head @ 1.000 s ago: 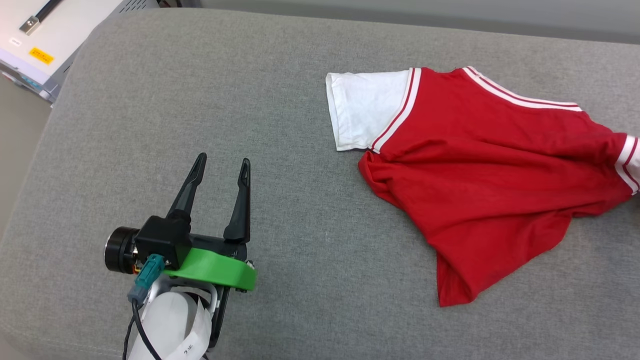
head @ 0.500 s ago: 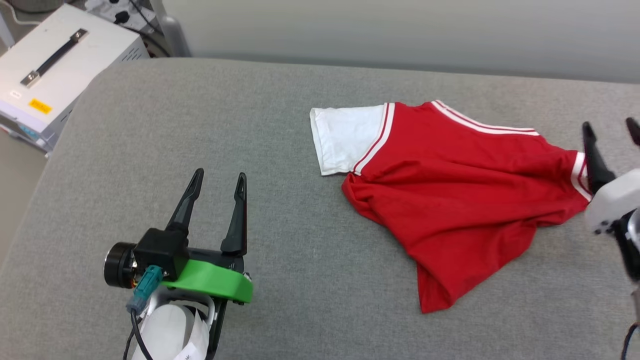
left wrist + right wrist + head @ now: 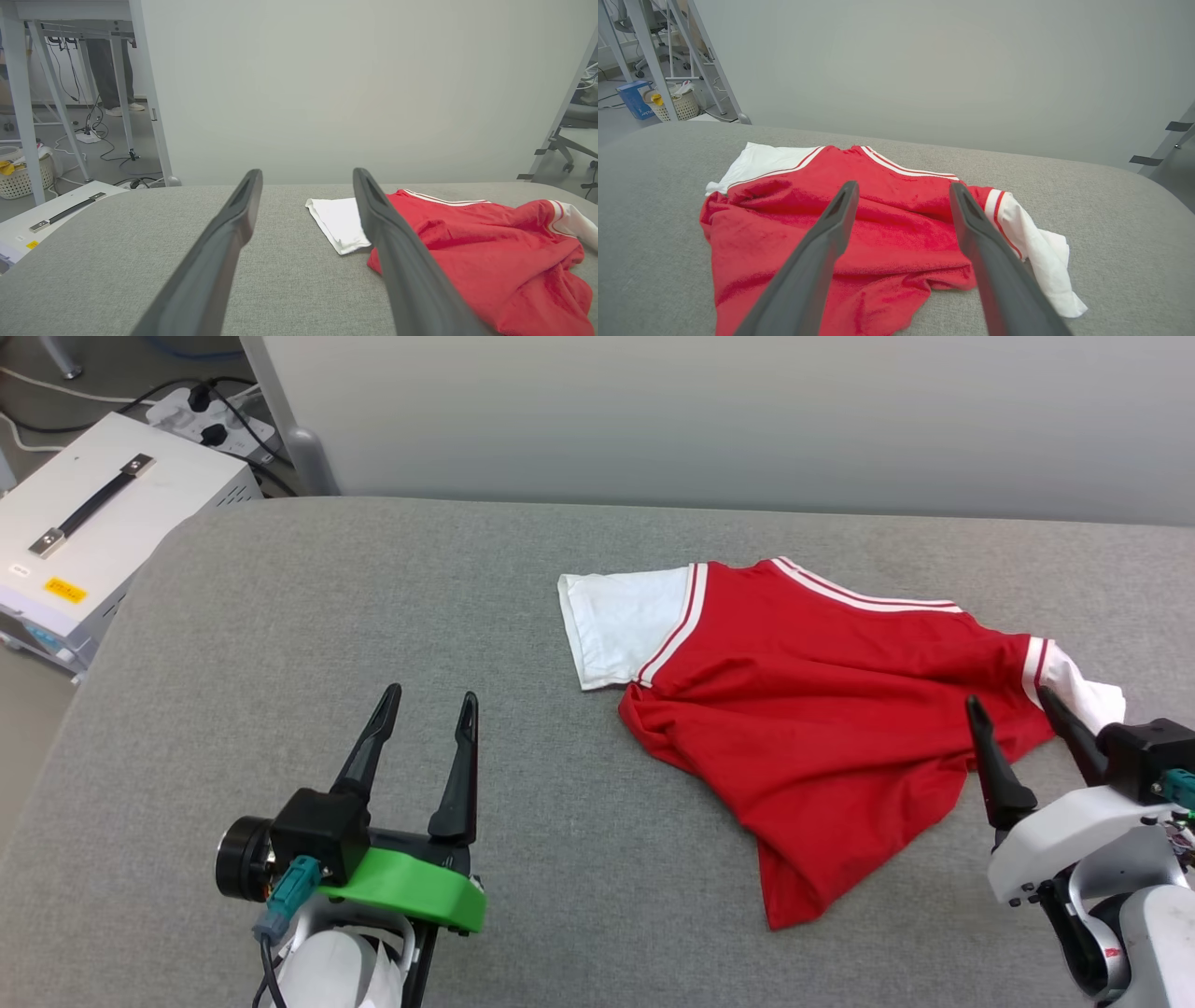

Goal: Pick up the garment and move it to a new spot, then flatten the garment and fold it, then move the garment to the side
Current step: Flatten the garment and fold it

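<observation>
The crumpled red jersey T-shirt (image 3: 822,709) with white sleeves lies right of centre on grey fabric padding (image 3: 373,588); the left gripper (image 3: 431,693), lower left, gapes empty; the right gripper (image 3: 1009,698) (lower right, by one sleeve) stands spread, holding nothing.

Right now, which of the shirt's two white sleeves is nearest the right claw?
The crumpled sleeve at the shirt's right end, right by the right claw's tips. The other sleeve lies flat at the shirt's left end, farther away.
</observation>
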